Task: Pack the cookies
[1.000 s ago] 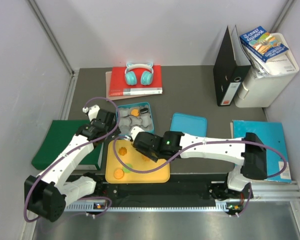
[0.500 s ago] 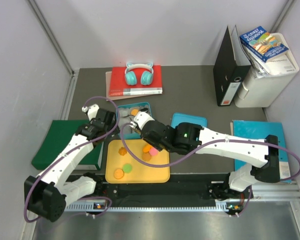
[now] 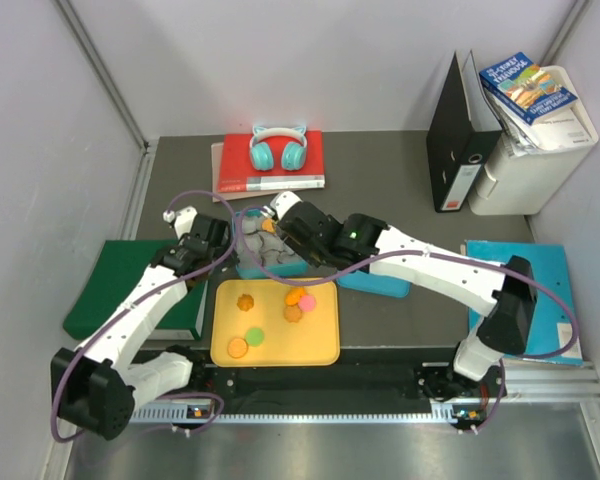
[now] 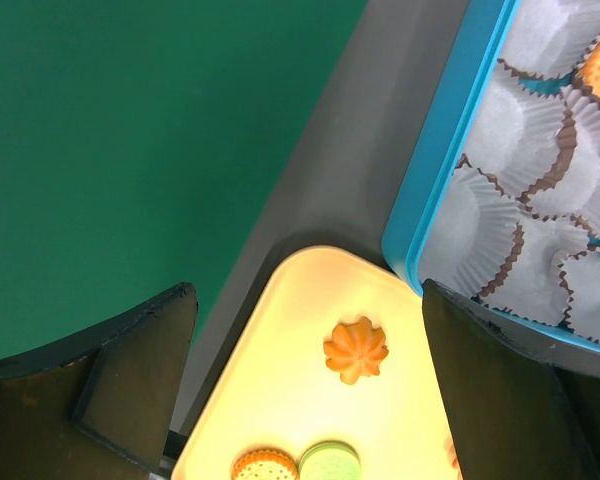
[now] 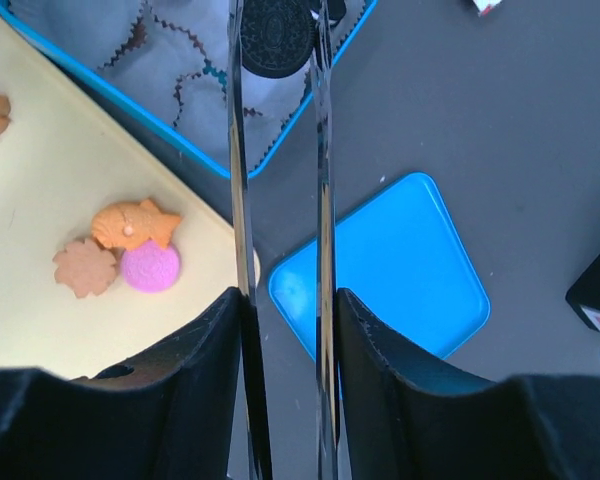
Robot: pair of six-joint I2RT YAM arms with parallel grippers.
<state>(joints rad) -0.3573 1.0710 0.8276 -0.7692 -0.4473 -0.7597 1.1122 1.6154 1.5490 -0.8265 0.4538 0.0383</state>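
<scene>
Black cookie (image 5: pixel 277 45) — round, embossed face — clamped between right gripper (image 5: pixel 277 15) fingertips, over the blue tin's (image 5: pixel 160 130) paper cups (image 5: pixel 170 40).

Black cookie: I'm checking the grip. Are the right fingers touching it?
Touching. The right wrist view shows the black cookie pinched edge to edge between both fingers.

White left arm (image 3: pixel 135 318) and right arm (image 3: pixel 440 275) here, black joints, black blocks at seven and four o'clock. Purple cable (image 3: pixel 195 198) loops along each. On the right gripper (image 5: pixel 277 20), thin, perhaps metal, fingers (image 5: pixel 238 200).
</scene>
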